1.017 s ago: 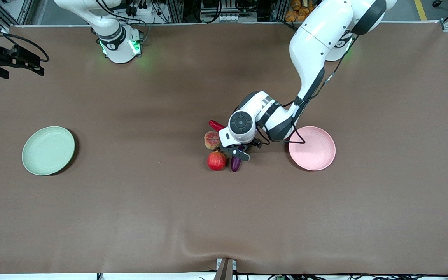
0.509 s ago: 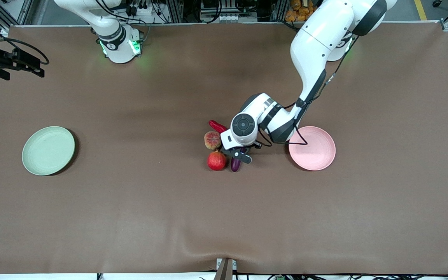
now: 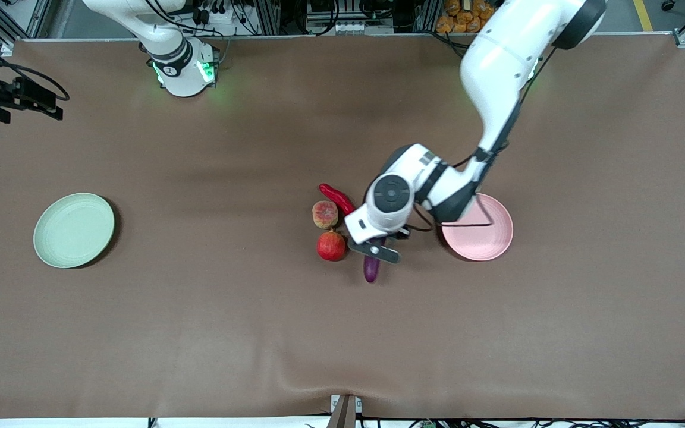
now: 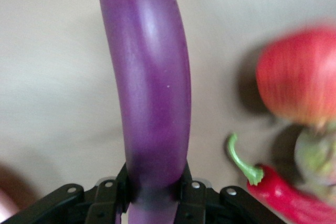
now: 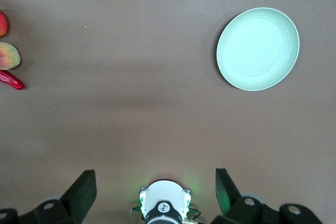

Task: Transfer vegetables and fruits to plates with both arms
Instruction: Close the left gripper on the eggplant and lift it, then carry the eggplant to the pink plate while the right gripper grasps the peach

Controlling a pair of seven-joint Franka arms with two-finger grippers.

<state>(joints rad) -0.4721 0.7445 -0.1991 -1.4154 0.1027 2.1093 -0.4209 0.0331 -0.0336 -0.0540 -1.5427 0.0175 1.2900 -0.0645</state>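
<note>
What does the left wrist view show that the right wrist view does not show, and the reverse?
Only the left wrist view shows the left gripper shut on the purple eggplant, and the green stem on the chili. Only the right wrist view shows the green plate, the right gripper with its fingers open, and the right arm's base. Both show the red chili pepper, the apple, the peach and the brown table.

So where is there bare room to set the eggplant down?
Both the round pale pink plate and the round pale green plate are bare. Crowded: the red apple, peach and red chili cluster beside the left gripper.
</note>
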